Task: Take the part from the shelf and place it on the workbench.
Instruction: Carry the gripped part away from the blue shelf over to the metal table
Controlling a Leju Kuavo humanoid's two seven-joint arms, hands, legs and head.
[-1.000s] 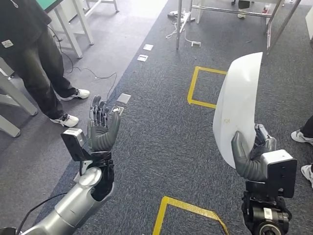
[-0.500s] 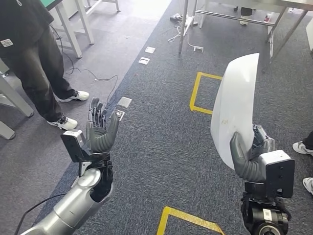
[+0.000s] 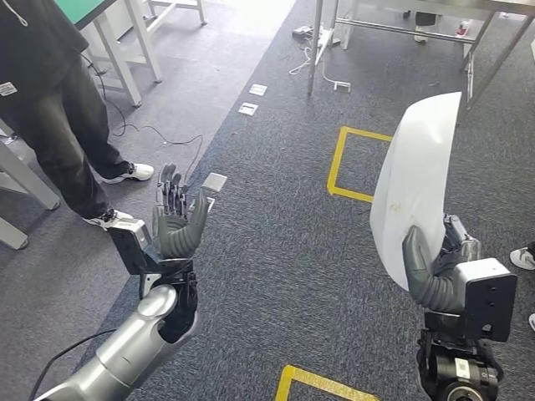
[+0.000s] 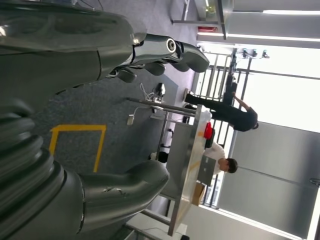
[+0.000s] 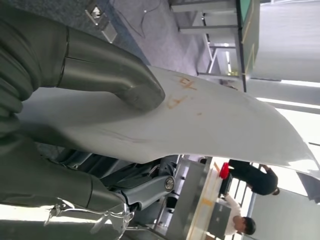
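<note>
Dark trousers and white shoes of a person (image 3: 69, 125) fill the upper left of the head view, beside pale table legs (image 3: 135, 38) on the lighter strip of floor. Lower left, the silver left arm rises to the left hand (image 3: 175, 219), which is raised with its palm facing the head camera, fingers (image 3: 171, 190) apart and upright, thumb curved, holding nothing. Just beyond it, small floor plates (image 3: 214, 181) lie at the edge of the grey carpet (image 3: 277, 217). At centre right, a yellow taped square (image 3: 354, 163) marks the carpet, and a second yellow outline (image 3: 315, 383) shows at the bottom edge. In the upper right stands the metal frame of a worktop (image 3: 391, 25). At right, the right hand (image 3: 435, 267) grips the part (image 3: 416, 180), a thin, curved white sheet held upright in the air above the carpet; the thick grey thumb presses its front face near the lower end while the darker fingers (image 5: 151, 187) close behind it, as the right wrist view shows.
</note>
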